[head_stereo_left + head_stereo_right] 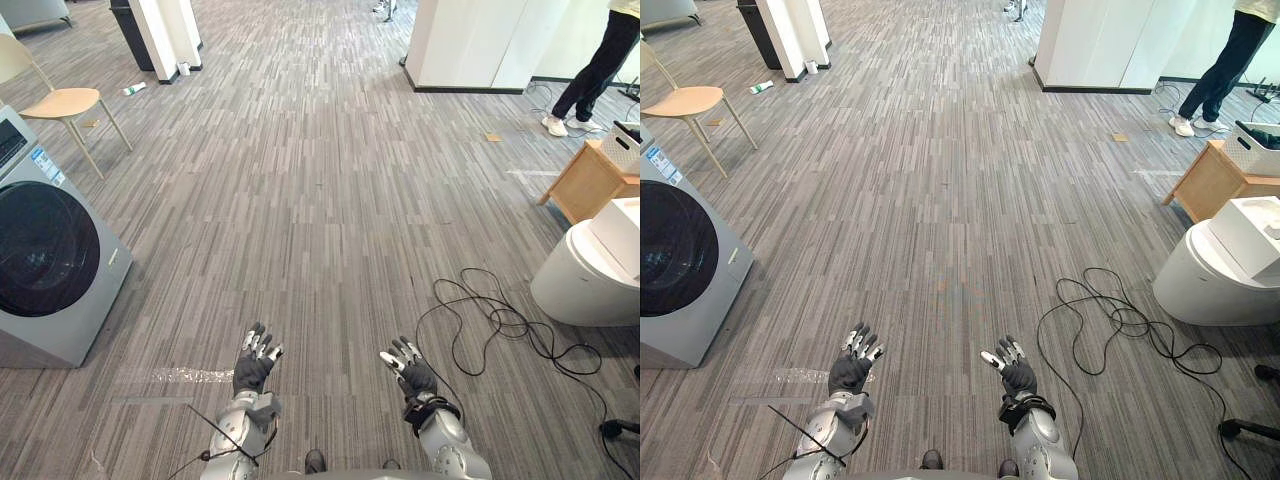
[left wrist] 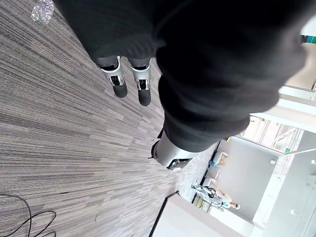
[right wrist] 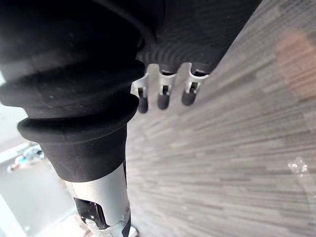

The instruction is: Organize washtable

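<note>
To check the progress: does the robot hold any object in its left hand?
No, the left hand hangs over the carpet floor with relaxed fingers and nothing in it.

The left arm (image 1: 238, 440) and right arm (image 1: 452, 452) are smooth, rounded silver-grey shells. The left hand (image 1: 255, 365) and right hand (image 1: 412, 372) each wear a dark cover (image 3: 74, 84) over back and wrist, ribbed in thick rolls. The fingers (image 3: 163, 96) are slotted silver links ending in rounded dark tips. The thumb (image 3: 101, 197) is silver with a small dark recess.
</note>
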